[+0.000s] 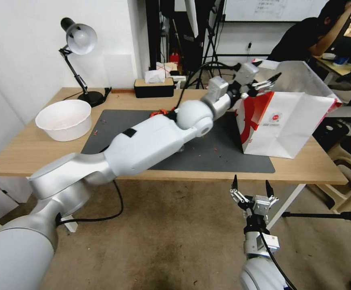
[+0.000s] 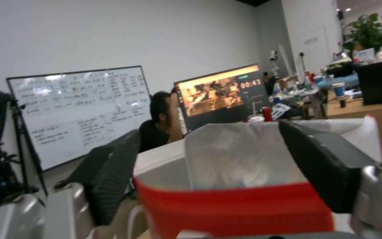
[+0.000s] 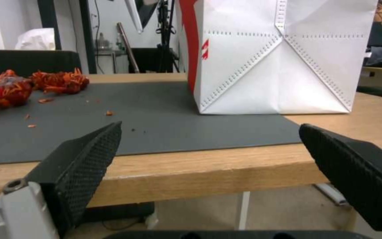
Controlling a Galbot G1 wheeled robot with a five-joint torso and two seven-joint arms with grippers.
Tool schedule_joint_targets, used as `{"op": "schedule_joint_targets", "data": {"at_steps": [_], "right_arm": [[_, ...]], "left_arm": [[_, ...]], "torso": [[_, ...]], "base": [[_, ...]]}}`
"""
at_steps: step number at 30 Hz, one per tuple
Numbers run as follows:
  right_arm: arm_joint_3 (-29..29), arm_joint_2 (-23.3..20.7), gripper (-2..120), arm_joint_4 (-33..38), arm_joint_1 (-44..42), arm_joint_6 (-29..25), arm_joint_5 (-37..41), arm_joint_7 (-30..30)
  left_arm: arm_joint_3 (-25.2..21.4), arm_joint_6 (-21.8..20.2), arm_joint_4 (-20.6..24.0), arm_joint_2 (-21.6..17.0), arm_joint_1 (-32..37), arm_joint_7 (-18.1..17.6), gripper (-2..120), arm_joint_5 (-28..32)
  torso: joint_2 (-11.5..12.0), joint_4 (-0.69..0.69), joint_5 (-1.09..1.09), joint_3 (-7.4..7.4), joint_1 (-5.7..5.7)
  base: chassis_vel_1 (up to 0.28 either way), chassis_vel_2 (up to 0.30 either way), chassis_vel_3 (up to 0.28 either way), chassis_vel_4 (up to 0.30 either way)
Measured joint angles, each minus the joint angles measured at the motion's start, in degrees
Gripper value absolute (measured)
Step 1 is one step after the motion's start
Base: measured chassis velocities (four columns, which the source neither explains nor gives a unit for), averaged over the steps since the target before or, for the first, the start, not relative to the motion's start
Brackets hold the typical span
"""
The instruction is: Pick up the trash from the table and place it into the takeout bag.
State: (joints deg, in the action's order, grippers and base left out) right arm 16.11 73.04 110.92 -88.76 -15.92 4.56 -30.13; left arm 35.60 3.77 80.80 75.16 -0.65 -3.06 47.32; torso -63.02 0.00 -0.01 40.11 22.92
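A white bowl (image 1: 64,119) is seen at the left of the table (image 1: 30,149), beside the dark grey mat (image 1: 207,155); nothing can be made out in it but faint reddish smears. Red shredded scraps (image 3: 27,84) lie on the mat's far side, with small crumbs scattered near them. The left gripper (image 1: 266,82) is held at the mouth of the takeout bag (image 1: 288,125), jaws spread wide with nothing between them. The bag stands at the mat's right end, white with a red side panel, a small red logo and a silvery lining; its contents cannot be told. The right gripper (image 1: 252,189) is held just in front of the table's near edge, jaws wide and empty.
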Motion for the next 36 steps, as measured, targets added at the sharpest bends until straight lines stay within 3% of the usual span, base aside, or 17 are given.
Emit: {"op": "schedule_joint_targets", "data": {"at_steps": [6,19,25,36], "right_arm": [[-0.1,-0.1,100,0.2,-0.1,0.0,-0.2,0.0],[-0.3,-0.2,100,0.4,-0.2,0.1,-0.4,0.1],[-0.6,-0.1,100,0.4,-0.1,0.1,-0.5,0.1],[-0.9,-0.1,100,0.4,-0.2,0.2,-0.9,0.1]], "left_arm": [[-2.5,-0.5,2.4,-4.4,2.6,-0.4,100,0.4],[-9.2,-1.5,7.6,-13.8,12.2,-1.5,100,0.1],[-15.9,-1.6,11.1,-19.1,20.6,-1.4,100,-1.5],[-26.1,-1.6,16.1,-25.2,32.6,-1.2,100,-4.3]], "torso": [[0.0,0.00,0.00,0.00,0.00],[0.0,-0.01,0.00,0.00,0.00],[0.0,0.00,-0.01,0.00,0.00],[0.0,0.00,0.00,0.00,-0.01]], "base": [[0.000,0.000,0.000,0.000],[0.000,0.000,0.000,0.000],[0.000,0.000,0.000,0.000],[0.000,0.000,0.000,0.000]]}}
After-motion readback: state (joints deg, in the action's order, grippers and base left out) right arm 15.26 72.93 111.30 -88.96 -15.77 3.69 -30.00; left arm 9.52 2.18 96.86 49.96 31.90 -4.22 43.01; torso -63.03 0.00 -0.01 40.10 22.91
